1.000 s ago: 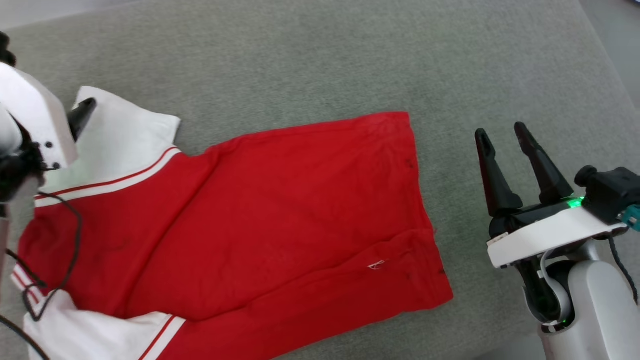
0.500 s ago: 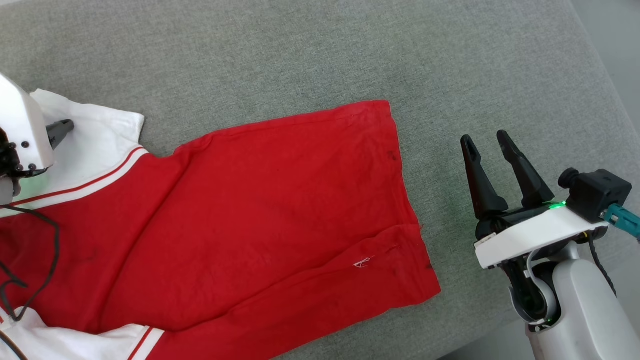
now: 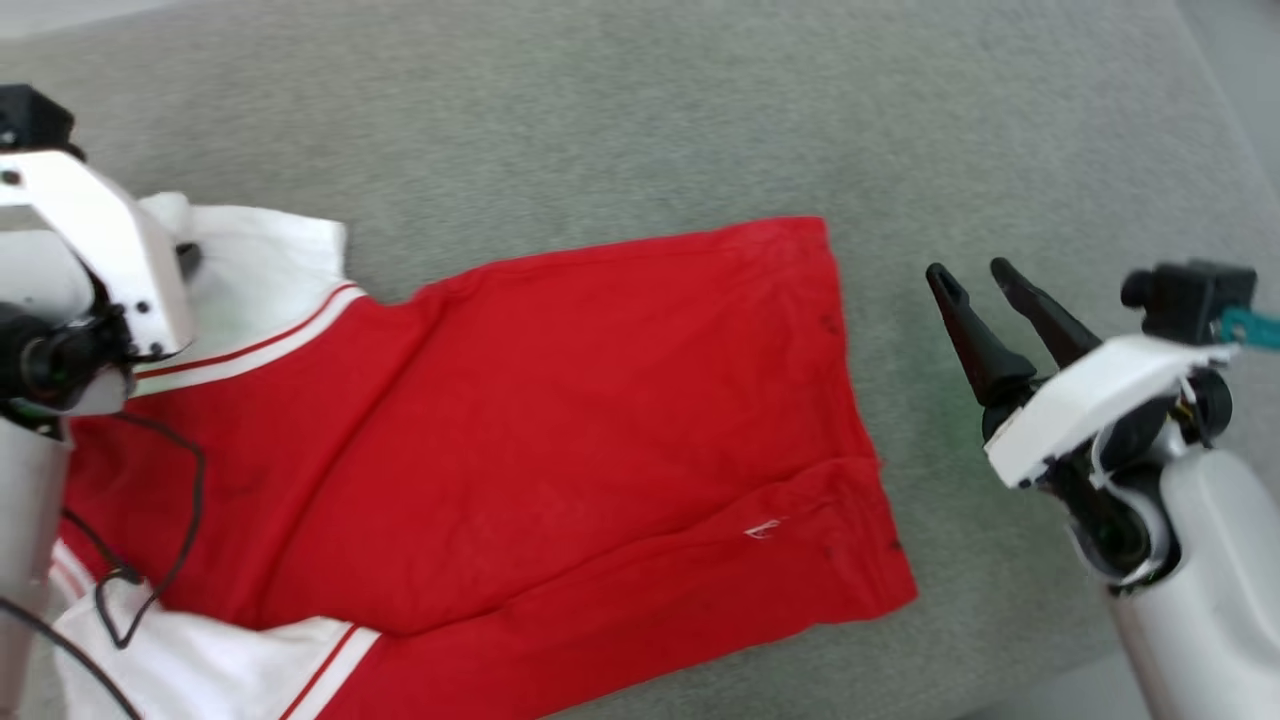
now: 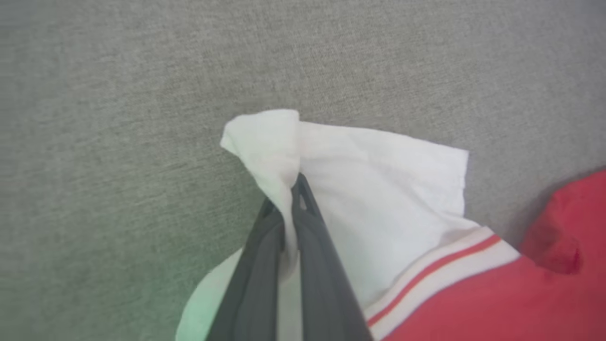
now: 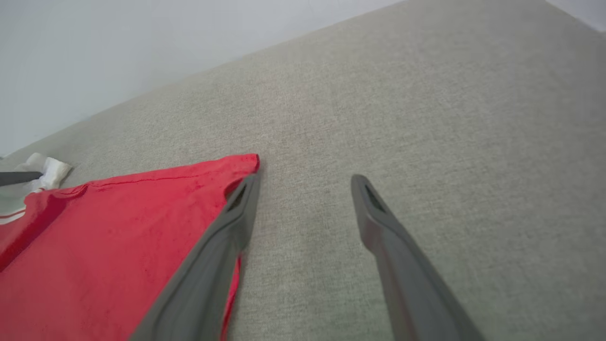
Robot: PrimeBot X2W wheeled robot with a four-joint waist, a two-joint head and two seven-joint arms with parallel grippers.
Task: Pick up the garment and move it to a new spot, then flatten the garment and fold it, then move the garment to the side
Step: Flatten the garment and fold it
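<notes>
The red garment (image 3: 600, 420) lies spread on the grey surface, its white striped sleeves at the left. My left gripper (image 3: 186, 260) is at the upper sleeve, mostly hidden behind its white wrist housing. In the left wrist view this gripper (image 4: 291, 189) is shut on a bunched fold of the white sleeve (image 4: 388, 189), which is lifted slightly. My right gripper (image 3: 975, 275) stands open just right of the garment's red hem, nothing between its fingers. In the right wrist view its left finger (image 5: 236, 213) lies over the hem corner of the garment (image 5: 118, 227).
The grey upholstered surface (image 3: 620, 110) stretches wide behind and to the right of the garment. Its right edge drops to pale floor (image 3: 1250, 60). A black cable (image 3: 160, 560) from my left arm hangs over the garment's left part. A pale wall (image 5: 142, 38) stands behind.
The head camera has shifted, so the whole picture has slid. My right wrist has tilted, its fingers now leaning more to the left. My left gripper stays on the white sleeve.
</notes>
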